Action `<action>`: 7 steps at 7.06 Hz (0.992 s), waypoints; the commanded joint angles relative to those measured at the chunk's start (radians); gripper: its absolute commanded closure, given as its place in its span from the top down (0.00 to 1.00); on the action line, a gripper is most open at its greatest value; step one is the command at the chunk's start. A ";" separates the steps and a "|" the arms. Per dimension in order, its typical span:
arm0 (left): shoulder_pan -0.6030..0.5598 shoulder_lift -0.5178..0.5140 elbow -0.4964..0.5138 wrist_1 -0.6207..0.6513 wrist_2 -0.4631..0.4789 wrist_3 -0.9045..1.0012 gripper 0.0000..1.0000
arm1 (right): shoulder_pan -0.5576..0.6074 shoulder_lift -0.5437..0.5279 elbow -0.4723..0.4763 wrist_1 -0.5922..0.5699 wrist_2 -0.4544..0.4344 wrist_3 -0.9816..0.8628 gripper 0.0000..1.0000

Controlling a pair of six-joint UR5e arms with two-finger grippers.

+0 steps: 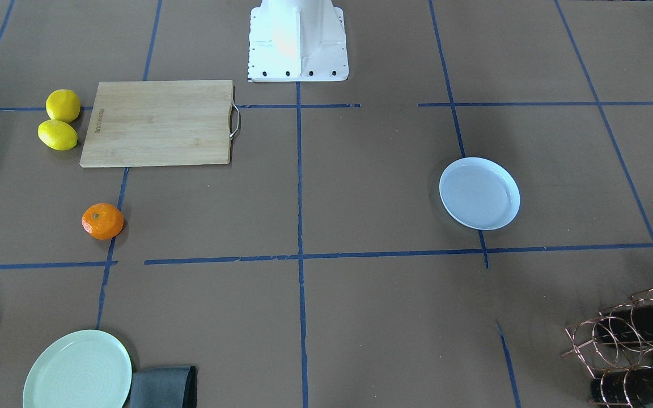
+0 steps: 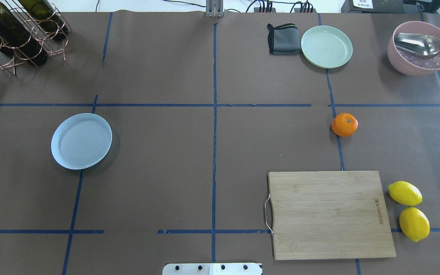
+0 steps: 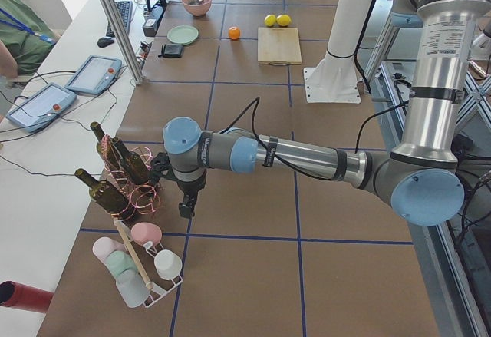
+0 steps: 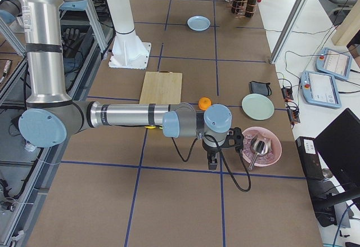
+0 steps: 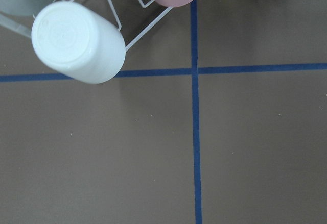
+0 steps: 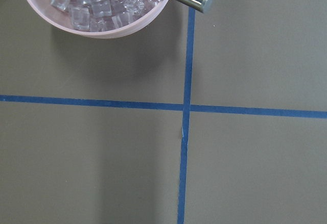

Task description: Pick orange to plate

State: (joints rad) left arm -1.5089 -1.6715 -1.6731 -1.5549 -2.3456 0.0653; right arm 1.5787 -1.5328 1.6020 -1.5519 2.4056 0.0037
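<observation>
Overhead, L to R: the plate (image 2: pixel 81 141) sits on the table's left half, bare and nothing near it. The orange (image 2: pixel 344 124) is on the right half, well apart from the plate. It rests on a blue tape line, stem dot up, between the green plate (image 2: pixel 326 46) on the far side and the cutting board (image 2: pixel 329 214) on the near side. Two lemons (image 2: pixel 405 193) lie right of the board.

Step in hand, by judgement: the reach to the orange, not yet begun. The right arm looks the better pick since the fruit is on its side. Best approach is straight down w/ fingers straddling the widest part. The fruit is round and could roll if nudged off-centre. It then needs a long carry across to the plate.

Views differ:
- Overhead and front-facing show the orange and plate but no arms.
- Only the side views show the arms. The left gripper (image 3: pixel 186 208) hangs by the wine rack (image 3: pixel 123 170) at the left end, and the right gripper (image 4: pixel 212 161) hangs by the pink bowl (image 4: pixel 260 147) at the right end. Neither is near the orange. Whether the jaws are apart or together can't be told for either.
- The wrist views show tape, a white cup (image 5: pixel 77 41) and ice in the bowl.
</observation>
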 commanded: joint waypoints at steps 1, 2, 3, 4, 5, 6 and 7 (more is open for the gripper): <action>0.059 -0.033 0.005 -0.019 -0.011 -0.019 1.00 | -0.029 0.055 0.019 0.001 -0.003 -0.001 1.00; 0.079 -0.033 0.010 -0.031 -0.032 -0.063 1.00 | -0.051 0.071 0.015 0.001 0.006 0.002 1.00; 0.105 -0.033 0.003 -0.087 -0.097 -0.123 1.00 | -0.084 0.072 0.012 0.001 0.000 0.002 1.00; 0.155 -0.024 0.006 -0.193 -0.092 -0.256 1.00 | -0.097 0.074 0.012 0.003 0.000 0.005 1.00; 0.203 0.002 0.004 -0.334 -0.089 -0.436 1.00 | -0.118 0.077 0.010 0.001 -0.002 0.004 1.00; 0.292 0.030 0.003 -0.496 0.002 -0.635 1.00 | -0.121 0.114 0.010 -0.010 -0.005 0.004 1.00; 0.394 0.047 0.003 -0.619 0.109 -0.817 1.00 | -0.124 0.115 -0.003 -0.010 -0.008 0.007 1.00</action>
State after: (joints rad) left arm -1.2253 -1.6488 -1.6698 -2.0129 -2.3435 -0.5308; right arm 1.4607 -1.4308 1.6089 -1.5581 2.4011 0.0085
